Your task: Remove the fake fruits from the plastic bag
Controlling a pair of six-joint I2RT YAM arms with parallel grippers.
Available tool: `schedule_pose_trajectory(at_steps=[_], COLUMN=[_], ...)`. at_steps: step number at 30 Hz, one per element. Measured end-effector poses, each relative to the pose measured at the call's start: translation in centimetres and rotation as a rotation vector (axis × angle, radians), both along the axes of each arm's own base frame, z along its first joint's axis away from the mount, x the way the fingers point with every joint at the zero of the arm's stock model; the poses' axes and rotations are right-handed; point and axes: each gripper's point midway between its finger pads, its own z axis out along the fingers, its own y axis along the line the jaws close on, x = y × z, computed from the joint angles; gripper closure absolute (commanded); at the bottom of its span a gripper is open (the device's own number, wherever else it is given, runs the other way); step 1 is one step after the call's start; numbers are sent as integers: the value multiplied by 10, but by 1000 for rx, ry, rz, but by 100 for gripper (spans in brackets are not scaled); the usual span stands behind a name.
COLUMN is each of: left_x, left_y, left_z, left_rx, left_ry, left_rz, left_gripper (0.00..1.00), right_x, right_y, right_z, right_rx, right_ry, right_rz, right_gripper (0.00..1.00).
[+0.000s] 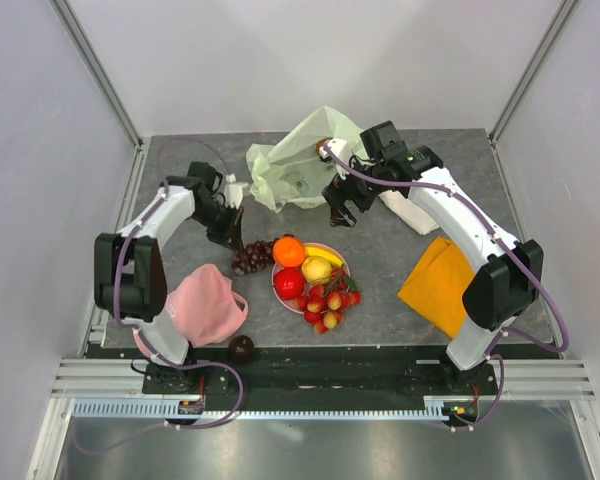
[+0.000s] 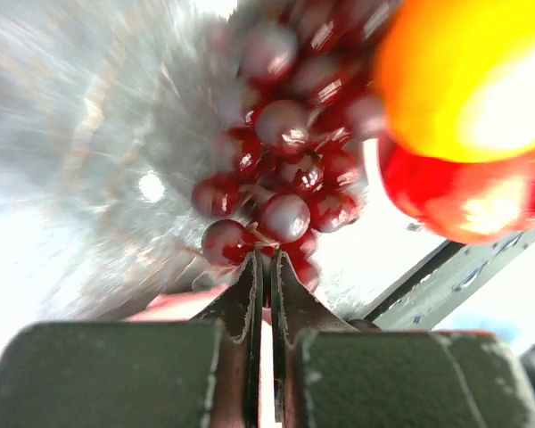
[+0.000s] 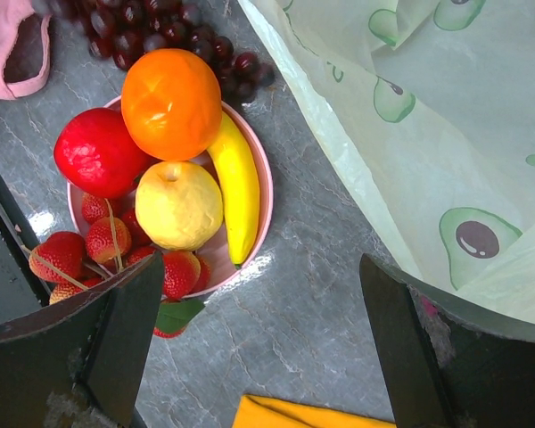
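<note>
At the centre of the grey counter (image 1: 380, 300), a pink plate (image 3: 216, 257) carries an orange (image 1: 289, 250), a red apple (image 1: 289, 283), a pale yellow fruit (image 1: 316, 268), a banana (image 1: 326, 254) and a cluster of berries (image 1: 328, 303) that spills over the near rim. Grapes (image 1: 250, 257) are being lifted off the counter just beside the plate's left side. A plum (image 1: 241, 348) sits alone at the near edge, just right of a pink cloth (image 1: 205, 305).

The bag (image 1: 295, 165) is pale green, crumpled and printed with avocados. It lies at the far centre, apart from the plate, and its contents cannot be made out.

Left fingers (image 2: 252, 299) are pressed together with their tips at the edge of the grapes. The left wrist view shows a stem caught between them.

Right fingers (image 1: 340, 210) are spread wide and hold nothing. They hang between bag and plate, and in the right wrist view the bag's edge lies next to one finger.

A white cloth (image 1: 417, 213) lies beneath the right arm. An orange cloth (image 1: 438, 285) lies right of the plate, well apart from it.
</note>
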Motion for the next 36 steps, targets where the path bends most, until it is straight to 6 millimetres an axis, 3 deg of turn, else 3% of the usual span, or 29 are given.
schedule_pose_trajectory(at_steps=[5, 8, 16, 21, 24, 27, 36], left_x=[35, 43, 32, 14, 1, -9, -25], left_y=[-6, -15, -41, -76, -98, -116, -138], left_z=[88, 136, 202, 238, 247, 244, 184], left_rx=[-64, -125, -275, -385, -437, -459, -456], left_ry=[-245, -357, -427, -460, -453, -427, -274], left_rz=[-6, -35, -108, -220, -292, -348, -372], left_gripper=[98, 98, 98, 98, 98, 98, 98], right_x=[1, 2, -4, -8, -9, -7, -9], right_y=[-1, -3, -16, -24, -26, -28, -36], right_z=[-1, -2, -13, -17, -16, -15, -20], right_rx=[-8, -18, -72, -97, -102, -106, -119], right_ry=[-5, -11, -13, -17, -24, -32, -25], right_rz=[-4, -9, -27, -36, -40, -47, -58], right_gripper=[2, 2, 2, 2, 2, 2, 2])
